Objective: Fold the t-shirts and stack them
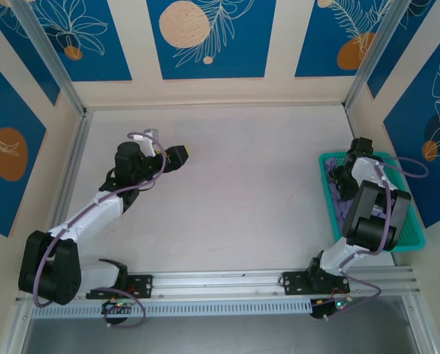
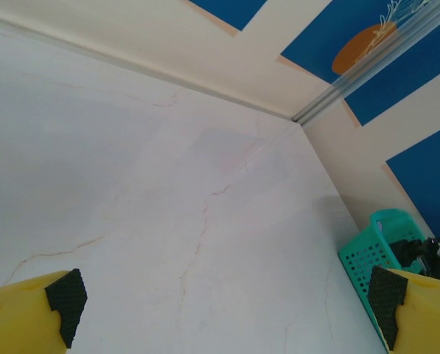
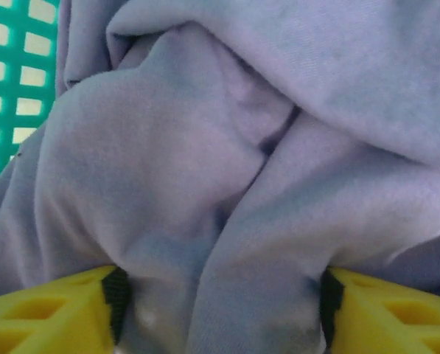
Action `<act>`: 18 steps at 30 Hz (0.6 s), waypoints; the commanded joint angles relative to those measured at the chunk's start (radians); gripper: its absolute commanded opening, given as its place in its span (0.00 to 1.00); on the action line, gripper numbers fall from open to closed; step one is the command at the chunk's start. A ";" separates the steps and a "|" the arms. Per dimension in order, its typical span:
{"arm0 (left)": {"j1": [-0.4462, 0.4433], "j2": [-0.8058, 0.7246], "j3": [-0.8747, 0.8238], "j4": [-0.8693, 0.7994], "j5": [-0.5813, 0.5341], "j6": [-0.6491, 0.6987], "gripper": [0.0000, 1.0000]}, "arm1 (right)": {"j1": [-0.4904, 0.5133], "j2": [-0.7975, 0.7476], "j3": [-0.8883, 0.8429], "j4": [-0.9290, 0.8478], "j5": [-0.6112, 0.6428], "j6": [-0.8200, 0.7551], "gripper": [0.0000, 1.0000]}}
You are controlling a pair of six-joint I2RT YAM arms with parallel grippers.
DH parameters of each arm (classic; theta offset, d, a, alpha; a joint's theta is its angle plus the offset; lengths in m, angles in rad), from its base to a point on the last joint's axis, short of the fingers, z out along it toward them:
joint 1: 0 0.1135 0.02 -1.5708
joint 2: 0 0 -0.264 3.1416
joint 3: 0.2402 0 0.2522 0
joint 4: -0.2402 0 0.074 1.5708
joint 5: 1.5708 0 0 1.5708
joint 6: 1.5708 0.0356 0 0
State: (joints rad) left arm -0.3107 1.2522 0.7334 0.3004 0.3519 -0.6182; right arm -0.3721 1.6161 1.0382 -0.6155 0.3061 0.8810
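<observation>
Lavender-purple soft cotton t-shirt [image 3: 242,169] is lying crumpled inside the teal plastic mesh basket [image 1: 415,237]. It is bunched in deep rounded folds, so I cannot tell its long axis or which way collar and hem are pointing. No lettering is showing, just plain matte, slightly fuzzy knit. In the top view only a small purple patch of the t-shirt [image 1: 343,198] is peeking out by the basket's 9 o'clock wall, under the right arm.

The basket is rectangular with rigid grid walls. It is sitting at the desk's 3 o'clock edge, long axis running roughly 11 to 5 o'clock. Its mesh [image 3: 13,74] is showing at 10 o'clock in the right wrist view, and a corner [image 2: 367,254] at 4 o'clock in the left wrist view.

Right end effector [image 3: 220,310] is reaching down into the basket [image 1: 345,179]. Its yellow fingers are standing partway apart, with a hump of cloth filling the gap and touching both black ribbed pads [image 3: 116,302]. Cannot tell if it is clamping firmly.

Left end effector [image 1: 179,153] is hovering at about 10 o'clock of desk centre, pointing toward 3 o'clock. Its fingers are spread wide apart [image 2: 223,302], holding nothing.

Desk [image 1: 242,199] is smooth, pale, marble-look with faint thin veins [image 2: 168,184].
</observation>
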 commanded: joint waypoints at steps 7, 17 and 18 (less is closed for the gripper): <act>-0.009 0.002 0.027 -0.004 0.015 0.034 1.00 | 0.082 -0.160 0.013 0.053 0.036 -0.068 0.00; -0.016 0.007 0.034 -0.004 0.025 0.032 1.00 | 0.334 -0.586 0.221 -0.090 0.409 -0.155 0.00; -0.017 0.007 0.034 -0.001 0.027 0.030 1.00 | 0.355 -0.605 0.250 -0.093 0.427 -0.166 0.00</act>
State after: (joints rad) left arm -0.3130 1.2526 0.7338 0.2947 0.3523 -0.5999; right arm -0.0593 1.0714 1.2133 -0.6785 0.5777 0.7635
